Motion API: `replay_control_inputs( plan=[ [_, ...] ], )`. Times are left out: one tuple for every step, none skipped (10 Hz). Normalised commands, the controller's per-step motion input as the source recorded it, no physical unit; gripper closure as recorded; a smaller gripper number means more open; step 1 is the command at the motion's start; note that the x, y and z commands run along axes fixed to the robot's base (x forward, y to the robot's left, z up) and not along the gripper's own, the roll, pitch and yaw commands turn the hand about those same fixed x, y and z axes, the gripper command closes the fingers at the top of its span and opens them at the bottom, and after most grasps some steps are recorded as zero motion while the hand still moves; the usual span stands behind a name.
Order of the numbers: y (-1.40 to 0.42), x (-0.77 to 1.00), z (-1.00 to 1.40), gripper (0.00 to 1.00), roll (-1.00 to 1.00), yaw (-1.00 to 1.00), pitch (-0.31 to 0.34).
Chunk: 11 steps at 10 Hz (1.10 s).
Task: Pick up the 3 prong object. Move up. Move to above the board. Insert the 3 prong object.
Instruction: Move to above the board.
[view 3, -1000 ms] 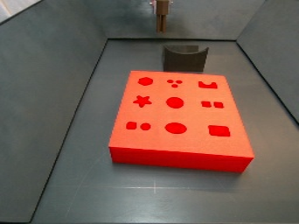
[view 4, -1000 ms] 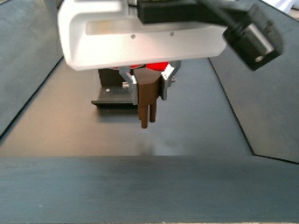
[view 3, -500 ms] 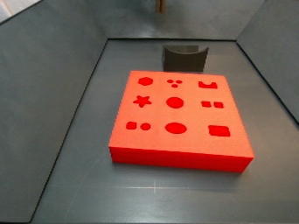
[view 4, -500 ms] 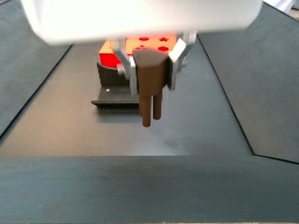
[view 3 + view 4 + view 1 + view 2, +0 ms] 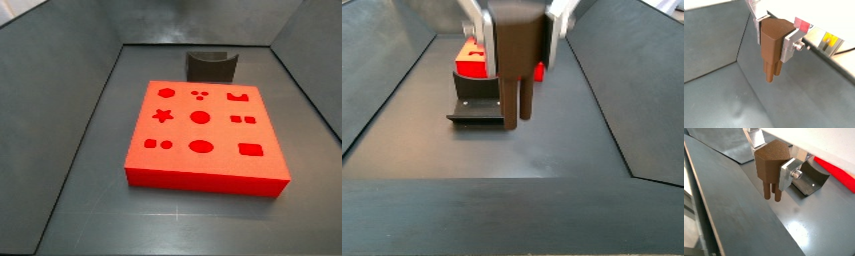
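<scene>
My gripper (image 5: 774,42) is shut on the 3 prong object (image 5: 773,45), a brown wooden-looking peg with its prongs pointing down. It also shows held in a wrist view (image 5: 769,170) and hangs high above the floor in a side view (image 5: 517,60). The fingers (image 5: 789,175) press its flat sides. The board (image 5: 203,135), a bright red slab with recessed shapes, lies on the floor; its three small dots (image 5: 198,95) are near its far edge. In a side view (image 5: 476,60) the board is behind the peg. In a side view looking along the board the gripper and peg are out of frame.
The fixture (image 5: 211,65), a dark bracket, stands just beyond the board's far edge; it also shows in a side view (image 5: 478,100) and a wrist view (image 5: 811,180). Grey sloping walls (image 5: 67,70) enclose the floor.
The gripper has risen with the peg: it has left the top of one side view, and in the other it sits higher and nearer the camera.
</scene>
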Motion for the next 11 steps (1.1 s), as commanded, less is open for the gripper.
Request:
replay_control_inputs(
  plan=[
    [0.13,0.02,0.74,1.0,-0.05,-0.03,0.094],
    [0.08,0.02,0.58,1.0,-0.04,-0.03,0.095],
    [0.06,0.01,0.42,1.0,-0.03,-0.03,0.097],
    [0.04,0.01,0.21,1.0,-0.03,-0.02,0.095],
    [-1.0,-0.09,0.07,1.0,0.01,-1.0,0.204],
    [-1.0,-0.09,0.07,1.0,0.03,-0.94,0.178],
    [-1.0,-0.1,0.08,1.0,0.07,-0.66,0.087],
    [-1.0,-0.1,0.07,1.0,0.0,-0.36,0.008],
    [-1.0,-0.1,0.07,1.0,0.0,-0.26,-0.003],
    [-1.0,-0.1,0.07,1.0,0.02,-0.1,-0.005],
    [-1.0,-0.1,0.07,1.0,0.03,-0.03,-0.006]
  ],
)
